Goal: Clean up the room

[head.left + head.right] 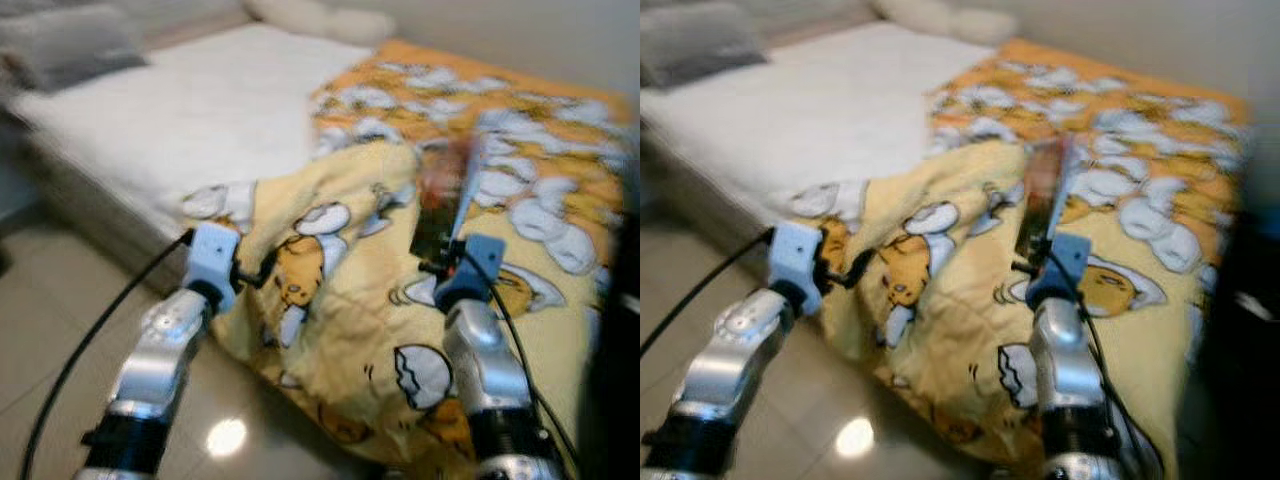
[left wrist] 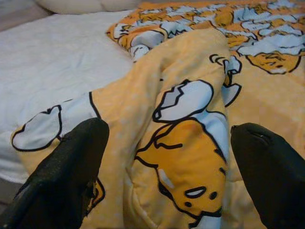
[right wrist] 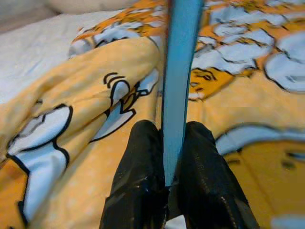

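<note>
A yellow blanket point(image 1: 350, 310) with egg cartoon prints lies rumpled over the near side of the bed, one fold hanging off its edge. My left gripper point(image 2: 169, 131) is open, its black fingers point(image 2: 71, 171) apart on either side of that fold point(image 2: 181, 143), close to the cloth. My right gripper point(image 3: 167, 143) is shut on a thin flat item, perhaps a book point(image 3: 178, 71), held upright on edge above the blanket. Its edge looks blue in the right wrist view. In the blurred head views the book point(image 1: 450, 190) looks dark and reddish.
The bed's bare white sheet point(image 1: 200, 110) stretches to the left. At the head end lie a grey pillow point(image 1: 70, 45) and a white pillow point(image 1: 320, 18). Glossy tile floor point(image 1: 60, 320) is at the near left. Something dark point(image 1: 615, 380) stands at the right edge.
</note>
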Controlling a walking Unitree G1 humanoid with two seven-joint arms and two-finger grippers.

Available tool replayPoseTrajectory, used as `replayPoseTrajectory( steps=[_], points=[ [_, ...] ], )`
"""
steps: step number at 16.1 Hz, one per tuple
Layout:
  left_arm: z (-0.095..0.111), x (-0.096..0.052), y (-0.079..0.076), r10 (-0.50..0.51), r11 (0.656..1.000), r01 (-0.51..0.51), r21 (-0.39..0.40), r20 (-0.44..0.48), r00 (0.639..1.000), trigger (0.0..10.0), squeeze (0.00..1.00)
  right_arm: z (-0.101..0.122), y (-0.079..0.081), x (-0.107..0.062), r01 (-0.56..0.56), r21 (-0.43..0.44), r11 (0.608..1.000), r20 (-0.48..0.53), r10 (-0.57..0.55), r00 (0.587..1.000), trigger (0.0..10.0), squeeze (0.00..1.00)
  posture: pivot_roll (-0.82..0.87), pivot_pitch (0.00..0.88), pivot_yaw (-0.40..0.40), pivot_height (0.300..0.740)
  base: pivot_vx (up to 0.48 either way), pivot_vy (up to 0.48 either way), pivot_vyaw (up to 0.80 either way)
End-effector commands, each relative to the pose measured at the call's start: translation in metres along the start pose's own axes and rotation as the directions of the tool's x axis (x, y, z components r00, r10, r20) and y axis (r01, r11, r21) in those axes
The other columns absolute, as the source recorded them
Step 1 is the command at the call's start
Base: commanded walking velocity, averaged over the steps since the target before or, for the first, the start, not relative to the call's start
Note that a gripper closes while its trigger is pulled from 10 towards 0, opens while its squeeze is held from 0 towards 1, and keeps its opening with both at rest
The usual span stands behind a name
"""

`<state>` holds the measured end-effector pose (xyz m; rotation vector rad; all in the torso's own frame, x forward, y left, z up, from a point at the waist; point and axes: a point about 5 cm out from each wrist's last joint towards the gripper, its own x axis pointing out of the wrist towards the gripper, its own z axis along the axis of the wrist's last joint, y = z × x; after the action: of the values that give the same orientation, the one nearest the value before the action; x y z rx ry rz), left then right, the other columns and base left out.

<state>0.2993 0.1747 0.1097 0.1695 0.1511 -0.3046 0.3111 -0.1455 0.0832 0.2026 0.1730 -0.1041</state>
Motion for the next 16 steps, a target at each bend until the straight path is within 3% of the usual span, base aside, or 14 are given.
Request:
replayPoseTrajectory(
  steps=[1, 16],
  points=[
    [0.0069, 0.0032, -0.0038, -0.012, 1.000, 0.011, 0.007, 0.023, 1.000, 10.0, 0.38, 0.0079, -0.0020, 0.0015, -0.003, -0.003, 1.000, 0.025, 0.003, 1.000, 10.0, 0.00, 0.01, 0.000, -0.009, 0.740, 0.000, 0.326, -0.80],
    [0.0062, 0.0041, -0.0017, -0.009, 1.000, 0.010, -0.015, 0.011, 1.000, 10.0, 0.38, 0.0050, -0.0029, 0.0022, 0.008, -0.009, 1.000, -0.002, -0.008, 1.000, 10.0, 0.00, 0.01, 0.000, -0.009, 0.740, 0.000, 0.333, -0.80]
  ],
)
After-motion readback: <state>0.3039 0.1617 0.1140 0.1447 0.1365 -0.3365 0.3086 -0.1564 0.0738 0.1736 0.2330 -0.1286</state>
